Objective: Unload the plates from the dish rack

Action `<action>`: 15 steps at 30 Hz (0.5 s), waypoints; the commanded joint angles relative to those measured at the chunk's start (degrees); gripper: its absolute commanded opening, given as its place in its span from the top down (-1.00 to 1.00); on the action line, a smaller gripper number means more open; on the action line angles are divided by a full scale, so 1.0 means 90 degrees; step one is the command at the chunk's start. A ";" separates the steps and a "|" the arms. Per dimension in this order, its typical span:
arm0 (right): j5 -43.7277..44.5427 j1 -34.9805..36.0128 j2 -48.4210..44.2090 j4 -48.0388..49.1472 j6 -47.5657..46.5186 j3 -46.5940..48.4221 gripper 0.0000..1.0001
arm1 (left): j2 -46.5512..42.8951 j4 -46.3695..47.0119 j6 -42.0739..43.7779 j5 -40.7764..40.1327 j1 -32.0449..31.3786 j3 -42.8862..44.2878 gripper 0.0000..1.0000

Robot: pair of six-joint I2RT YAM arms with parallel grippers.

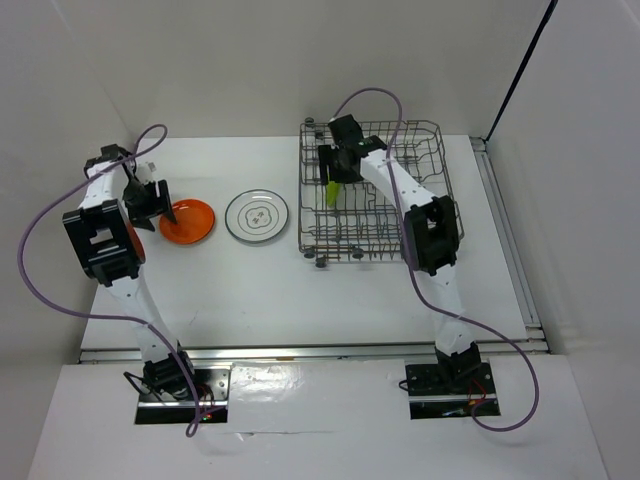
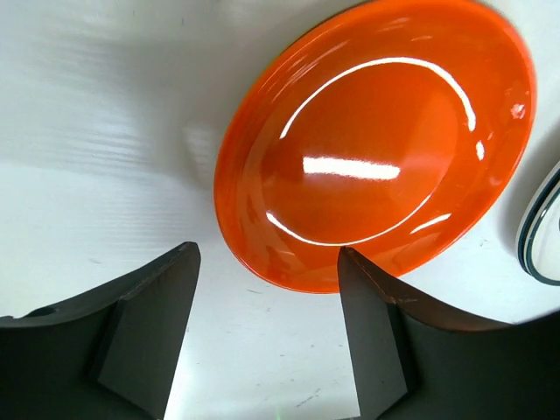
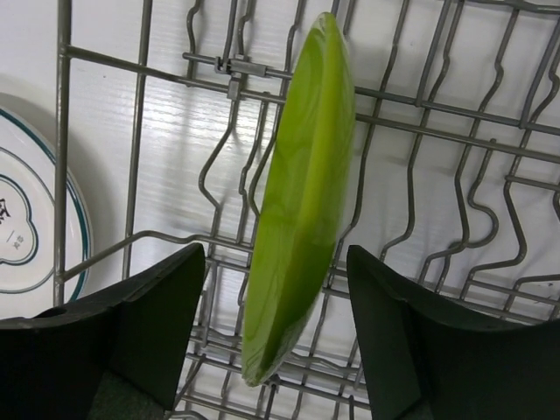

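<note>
An orange plate (image 1: 189, 221) (image 2: 376, 140) lies flat on the table at the left. My left gripper (image 1: 152, 203) (image 2: 267, 262) is open at its left rim, touching nothing. A white plate with a grey line drawing (image 1: 258, 216) (image 3: 26, 219) lies flat between the orange plate and the grey wire dish rack (image 1: 420, 140) (image 3: 437, 105). Inside the rack a lime green plate (image 1: 331, 190) (image 3: 302, 201) stands on edge between the tines. My right gripper (image 1: 335, 172) (image 3: 276, 262) hangs open over it, one finger on each side, a gap on both sides.
White walls close in the table at the back and both sides. A dark vertical strip (image 1: 520, 65) runs up the back right corner. The edge of the white plate (image 2: 538, 227) shows right of the orange one. Purple cables loop off both arms.
</note>
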 commanded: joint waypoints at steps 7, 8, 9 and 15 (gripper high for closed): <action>0.0317 0.0182 0.0064 0.0252 0.0138 0.0354 0.50 | -0.0544 0.0130 0.0209 -0.0419 -0.0268 0.0434 -0.60; 0.0405 0.0182 -0.0024 0.0320 0.0138 0.0354 0.65 | -0.0604 0.0188 0.0208 -0.0360 -0.0268 0.0434 -0.62; 0.0628 0.0240 -0.0121 0.0320 0.0138 0.0354 0.76 | -0.0662 0.0189 0.0208 -0.0360 -0.0268 0.0492 -0.62; 0.1694 0.0436 -0.1000 0.0553 -0.0203 0.0558 1.00 | -0.1335 0.0705 0.0335 0.0401 -0.0414 0.0395 -0.62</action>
